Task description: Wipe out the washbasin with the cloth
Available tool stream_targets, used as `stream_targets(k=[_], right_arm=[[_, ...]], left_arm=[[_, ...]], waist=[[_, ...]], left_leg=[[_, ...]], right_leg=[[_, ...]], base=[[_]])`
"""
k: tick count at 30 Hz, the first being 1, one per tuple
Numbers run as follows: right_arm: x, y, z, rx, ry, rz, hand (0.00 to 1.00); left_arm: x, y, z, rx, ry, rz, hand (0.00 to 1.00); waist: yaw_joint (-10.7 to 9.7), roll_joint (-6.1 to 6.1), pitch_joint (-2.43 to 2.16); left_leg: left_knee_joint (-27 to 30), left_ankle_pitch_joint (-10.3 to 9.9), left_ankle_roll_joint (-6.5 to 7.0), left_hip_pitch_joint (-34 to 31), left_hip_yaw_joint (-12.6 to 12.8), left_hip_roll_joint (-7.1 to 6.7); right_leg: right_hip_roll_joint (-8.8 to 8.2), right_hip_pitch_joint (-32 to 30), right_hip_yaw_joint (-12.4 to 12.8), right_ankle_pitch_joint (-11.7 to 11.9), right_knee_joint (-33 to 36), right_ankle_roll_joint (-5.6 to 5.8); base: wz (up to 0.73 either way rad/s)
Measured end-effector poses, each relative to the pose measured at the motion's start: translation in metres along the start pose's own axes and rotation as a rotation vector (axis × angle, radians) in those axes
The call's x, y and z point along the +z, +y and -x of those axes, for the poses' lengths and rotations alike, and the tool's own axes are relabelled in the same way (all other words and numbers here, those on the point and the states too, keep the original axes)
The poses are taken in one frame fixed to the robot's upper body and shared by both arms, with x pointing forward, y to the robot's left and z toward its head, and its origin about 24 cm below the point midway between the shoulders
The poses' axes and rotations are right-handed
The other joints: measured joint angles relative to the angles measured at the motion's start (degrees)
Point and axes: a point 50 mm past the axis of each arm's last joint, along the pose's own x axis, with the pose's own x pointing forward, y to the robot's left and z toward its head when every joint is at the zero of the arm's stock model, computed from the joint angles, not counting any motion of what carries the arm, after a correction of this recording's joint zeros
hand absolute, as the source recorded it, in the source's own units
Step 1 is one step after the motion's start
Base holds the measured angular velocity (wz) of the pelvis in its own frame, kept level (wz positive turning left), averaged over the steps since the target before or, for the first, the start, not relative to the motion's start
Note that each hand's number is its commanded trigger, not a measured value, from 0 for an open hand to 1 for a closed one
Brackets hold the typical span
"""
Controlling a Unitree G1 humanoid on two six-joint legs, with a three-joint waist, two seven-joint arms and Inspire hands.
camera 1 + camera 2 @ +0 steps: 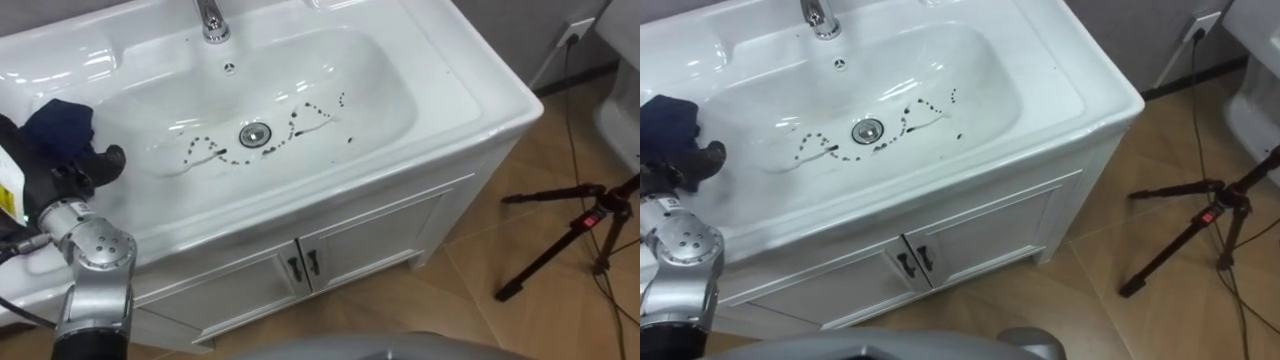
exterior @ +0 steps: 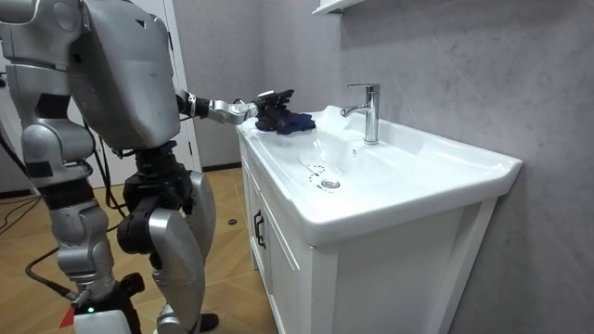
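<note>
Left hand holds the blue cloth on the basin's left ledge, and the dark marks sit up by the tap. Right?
No. The left eye view shows the dark marks around the drain, not by the tap. The left hand does hold the cloth on the basin's left ledge.

No word, number or sign can be read anywhere in the scene. A yellow label on the robot's left arm, at the near left edge, carries print too small to make out. The dark dotted marks on the floor of the basin, left and right of the drain, are loose squiggles, not letters.
</note>
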Motion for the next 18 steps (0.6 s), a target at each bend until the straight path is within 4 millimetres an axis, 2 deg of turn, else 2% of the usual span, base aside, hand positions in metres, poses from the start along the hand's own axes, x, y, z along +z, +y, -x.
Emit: stream_targets(k=[2, 18], right_arm=[[0.000, 0.000, 0.000, -0.005, -0.005, 0.001, 0.00], [-0.002, -0.002, 0.000, -0.038, -0.002, 0.000, 0.00]], left_arm=[[-0.007, 0.001, 0.000, 0.003, 0.017, -0.033, 0.00], [-0.016, 0.003, 0.002, 0.057, 0.043, -0.068, 0.00]], waist=[[0.0, 0.03, -0.03], [0.3, 0.07, 0.00]], left_leg=[[0.2, 0.0, 0.00, 0.0, 0.0, 0.01], [0.2, 0.0, 0.00, 0.1, -0.1, 0.01]], right_leg=[[-0.01, -0.2, 0.0, 0.0, 0.1, -0.01], [-0.04, -0.2, -0.1, -0.1, 0.1, -0.13]], base=[[-0.02], [0.00]])
